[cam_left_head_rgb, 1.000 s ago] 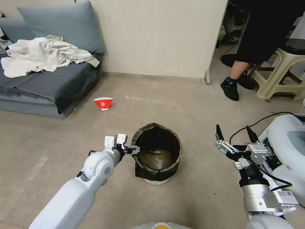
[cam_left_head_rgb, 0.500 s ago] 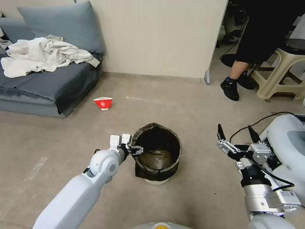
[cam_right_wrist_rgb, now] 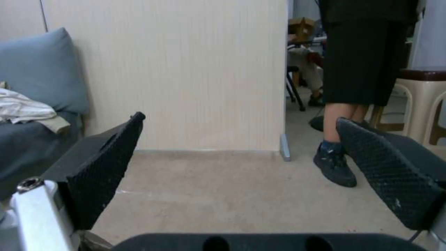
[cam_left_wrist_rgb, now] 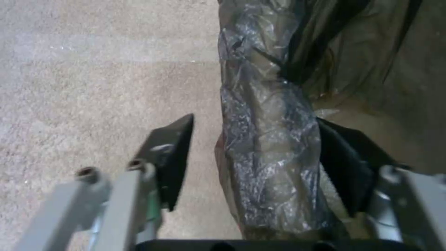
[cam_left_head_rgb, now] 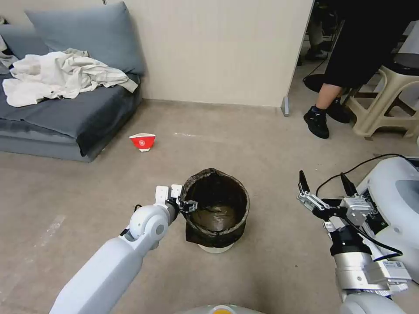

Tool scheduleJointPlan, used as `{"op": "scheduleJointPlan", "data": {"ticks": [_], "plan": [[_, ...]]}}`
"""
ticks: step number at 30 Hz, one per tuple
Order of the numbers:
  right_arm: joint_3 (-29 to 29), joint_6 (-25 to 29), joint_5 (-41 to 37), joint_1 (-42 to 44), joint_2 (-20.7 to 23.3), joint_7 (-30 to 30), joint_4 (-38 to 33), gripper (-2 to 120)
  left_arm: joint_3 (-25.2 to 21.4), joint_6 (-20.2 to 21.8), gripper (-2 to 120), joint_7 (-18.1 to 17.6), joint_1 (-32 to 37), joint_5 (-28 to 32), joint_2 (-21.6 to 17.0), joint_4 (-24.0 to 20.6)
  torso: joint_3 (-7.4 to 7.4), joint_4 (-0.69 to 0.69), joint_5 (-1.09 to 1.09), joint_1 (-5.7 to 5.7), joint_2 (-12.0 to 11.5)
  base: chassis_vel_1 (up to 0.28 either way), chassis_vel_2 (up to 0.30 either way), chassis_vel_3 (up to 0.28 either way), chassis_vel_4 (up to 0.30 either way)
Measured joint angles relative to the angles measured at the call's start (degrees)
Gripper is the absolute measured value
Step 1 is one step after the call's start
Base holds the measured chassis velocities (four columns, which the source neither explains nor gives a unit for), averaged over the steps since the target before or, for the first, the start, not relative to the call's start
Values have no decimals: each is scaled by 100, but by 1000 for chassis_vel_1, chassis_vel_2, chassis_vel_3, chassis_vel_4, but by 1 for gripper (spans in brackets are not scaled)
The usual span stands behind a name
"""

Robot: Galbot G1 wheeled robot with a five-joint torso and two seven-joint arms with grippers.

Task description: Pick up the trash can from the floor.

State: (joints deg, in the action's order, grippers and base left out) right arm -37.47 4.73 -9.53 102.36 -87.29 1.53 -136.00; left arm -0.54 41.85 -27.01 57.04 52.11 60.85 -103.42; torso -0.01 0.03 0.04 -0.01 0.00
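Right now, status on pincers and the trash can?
Left pincer open, straddling trash can rim, one finger inside. Right pincer open, idle off to the right. Can on floor. Nothing blocking.

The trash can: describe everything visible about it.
The trash can is a small round bin standing upright on the floor. Its white plastic shows at the base; a dark brown-black, glossy, crinkled plastic bag lines the inside and folds over the rim, hanging down the outside. It looks empty apart from the bag. The left gripper straddles the rim on the robot's left side, one finger outside and one inside, open and not yet clamped.
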Motion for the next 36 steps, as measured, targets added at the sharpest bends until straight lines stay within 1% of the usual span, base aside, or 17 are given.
{"op": "scheduleJointPlan", "data": {"ticks": [2, 3, 4, 7, 8, 9, 11, 12, 14, 16, 17, 21, 24, 25, 29, 32, 36], "plan": [[-3, 0, -3, -4, 7, -12, 12, 100, 17, -1, 50, -11, -10, 0, 11, 7, 0, -1, -2, 0, 0, 0, 0, 0, 0], [-5, -1, -4, -6, 10, -15, 17, 100, 24, -1, 46, -16, -16, 0, 12, 7, 0, -1, -2, 0, 0, 0, 0, 0, 0], [-5, -1, -4, -6, 10, -15, 17, 100, 24, -1, 46, -16, -16, 0, 12, 7, 0, -1, -2, 0, 0, 0, 0, 0, 0], [-6, -4, -5, -20, 12, -19, 33, 100, 41, -1, 31, -19, -34, 6, 12, 17, 0, -2, -3, 0, 0, 0, 0, 0, 0], [-5, -5, -5, -23, 12, -20, 39, 100, 42, -1, 28, -19, -35, 6, 12, 25, 1, -2, -3, 0, 0, 0, 0, 0, 0], [-5, -5, -5, -23, 12, -20, 39, 100, 42, -1, 28, -19, -35, 6, 12, 25, 1, -2, -3, 0, 0, 0, 0, 0, 0], [-4, -6, -5, -25, 17, -22, 56, 100, 42, -1, 16, -22, -29, 6, 12, 33, 1, -3, -3, 0, 0, 0, 0, 0, 0], [-4, -6, -5, -25, 17, -22, 56, 100, 42, -1, 16, -22, -29, 6, 12, 33, 1, -3, -3, 0, 0, 0, 0, 0, 0], [-4, -6, -6, -26, 24, -26, 61, 100, 42, -1, 7, -29, -25, 9, 14, 32, 1, -2, -3, 0, 0, 0, 0, 0, 0], [-4, -6, -6, -26, 24, -26, 61, 100, 42, -1, 7, -29, -25, 9, 14, 32, 1, -2, -3, 0, 0, 0, 0, 0, 0], [-5, -6, -7, -26, 27, -29, 62, 100, 41, -1, 3, -29, -25, 16, 21, 33, 1, -3, -5, 0, 0, 0, 0, 0, 0], [-9, -5, -7, -19, 33, -44, 62, 100, -47, 5, 3, -25, 5, 41, 40, 8, 2, -4, -7, 1, 0, 0, 0, 0, 0], [-12, -3, -7, -8, 46, -59, 54, 100, -260, 23, 1, -20, 40, 163, 51, -114, 3, -6, -10, 2, -1, 0, 0, 0, 0], [-12, -3, -7, -8, 46, -59, 54, 100, -260, 23, 1, -20, 40, 163, 51, -114, 3, -6, -10, 2, -1, 0, 0, 0, 0], [-12, -3, -7, 1, 59, -63, 38, 100, -520, 21, 1, -66, 23, 350, 9, -302, 3, -4, -6, 2, -1, 0, 0, 0, 0], [-11, -4, -7, 2, 60, -63, 37, 100, -541, 21, 1, -66, 18, 376, -3, -324, 3, -4, -6, 1, -1, 0, 0, 0, 0], [-10, -3, -7, 20, 73, -71, 19, 100, -762, 12, 1, -72, 12, 612, -152, -547, 2, -4, -3, 2, -1, 0, 0, 0, 0]]}}
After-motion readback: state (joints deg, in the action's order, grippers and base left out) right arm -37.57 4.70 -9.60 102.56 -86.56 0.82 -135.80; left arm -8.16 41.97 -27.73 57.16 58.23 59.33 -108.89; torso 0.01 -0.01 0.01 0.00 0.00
